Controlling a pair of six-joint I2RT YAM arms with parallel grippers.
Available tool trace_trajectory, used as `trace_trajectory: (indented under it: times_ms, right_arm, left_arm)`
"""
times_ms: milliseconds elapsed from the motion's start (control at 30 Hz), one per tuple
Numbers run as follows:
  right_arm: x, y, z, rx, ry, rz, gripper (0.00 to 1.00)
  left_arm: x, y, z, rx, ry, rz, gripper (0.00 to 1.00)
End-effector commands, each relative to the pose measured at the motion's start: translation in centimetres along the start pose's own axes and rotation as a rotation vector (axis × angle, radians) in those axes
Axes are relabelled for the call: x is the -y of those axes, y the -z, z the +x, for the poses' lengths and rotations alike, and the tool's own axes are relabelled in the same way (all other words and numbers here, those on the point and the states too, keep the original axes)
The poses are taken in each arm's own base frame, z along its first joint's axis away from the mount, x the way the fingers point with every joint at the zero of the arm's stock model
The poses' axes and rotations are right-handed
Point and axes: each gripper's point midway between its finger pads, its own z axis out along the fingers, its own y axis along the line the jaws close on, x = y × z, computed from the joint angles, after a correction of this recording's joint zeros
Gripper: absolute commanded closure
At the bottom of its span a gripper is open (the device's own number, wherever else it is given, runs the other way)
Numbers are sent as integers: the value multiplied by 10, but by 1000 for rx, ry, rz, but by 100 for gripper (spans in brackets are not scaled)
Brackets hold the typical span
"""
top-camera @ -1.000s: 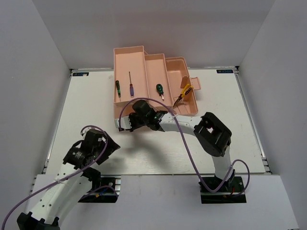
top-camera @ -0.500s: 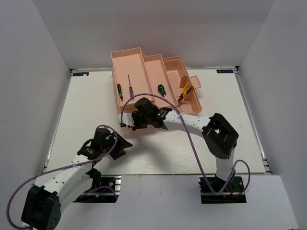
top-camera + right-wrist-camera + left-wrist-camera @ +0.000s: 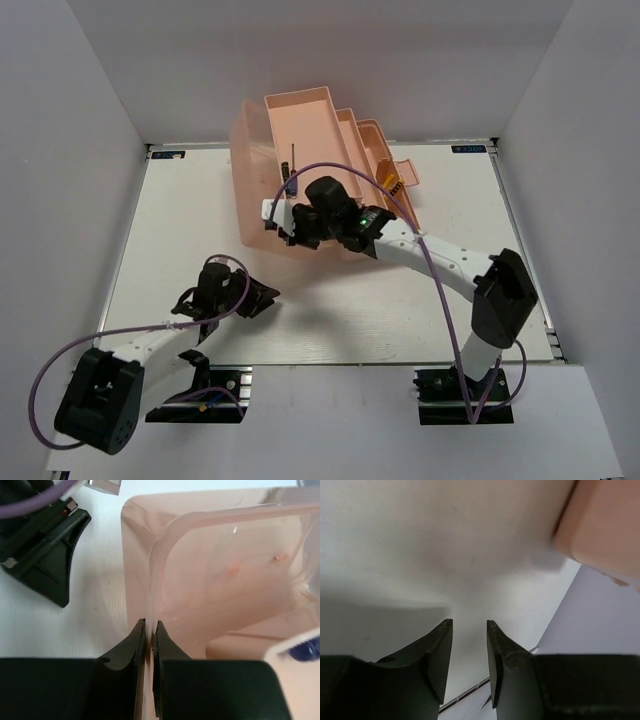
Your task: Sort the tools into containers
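Toolbox [image 3: 225,580]: translucent salmon-pink plastic, smooth and glossy, with soft highlights along the wall edges.
Bench [image 3: 180,230]: white, matt, finely grained at close range.
Right fingers [image 3: 125,652]: black moulded plastic, matt, smooth faces.
Left fingers [image 3: 432,655]: same black matt plastic, slightly rough near one tip.

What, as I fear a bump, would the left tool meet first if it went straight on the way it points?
Probably the bare white table: the left tool points down at it, with the pink toolbox off to one side of that line. Depth is hard to judge here.
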Motion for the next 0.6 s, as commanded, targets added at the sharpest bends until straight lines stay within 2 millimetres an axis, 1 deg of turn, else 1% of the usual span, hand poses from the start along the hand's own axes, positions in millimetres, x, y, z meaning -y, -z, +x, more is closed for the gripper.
trace_trajectory:
  times_ms: [0,33,67,133,167,200,233,267,300,333,367,400,433,467,500,533,567]
  right_arm:
    - [49,68,-89,251,102,201,100]
    - [48,70,-88,249,101,204,100]
    - [45,77,-89,252,101,204,100]
    - [41,78,-82,242,94,194,100]
    - [43,85,-83,245,97,205,100]
    - [41,86,-81,240,90,201,100]
    - [38,86,-78,236,81,192,100]
    - [38,92,-80,246,83,195,100]
    - [36,93,-79,243,81,189,100]
    - [34,93,-74,239,72,186,100]
    - [33,95,-74,241,71,186,100]
    - [33,98,-72,240,69,190,100]
    - [30,97,-68,236,56,187,100]
    - [32,100,-68,242,54,194,100]
    - [34,102,-69,247,55,198,100]
    - [31,102,-70,250,52,190,100]
    - [32,105,-73,262,52,188,100]
  left_arm:
    - [37,-7,-27,73,-18,91,56]
    - [35,-13,-34,88,-5,66,55]
    - [49,-16,-43,107,-10,79,54]
    - [62,-21,-60,138,-21,96,54]
    - [71,-29,-70,143,-14,89,54]
    - [77,-32,-75,144,-15,92,54]
    - [83,-35,-84,160,-9,98,54]
    - [97,-35,-96,181,-9,119,54]
    - [97,-41,-99,177,-5,108,54]
    - [105,-41,-109,196,-5,126,54]
    - [120,-40,-119,209,-8,153,54]
    - [126,-42,-123,212,-11,161,54]
    - [127,-46,-129,210,-4,156,54]
    - [141,-46,-132,203,-14,183,54]
    - [143,-48,-134,204,-15,185,54]
    - [151,-49,-134,188,-21,201,54]
    - [148,-54,-134,174,-17,192,54]
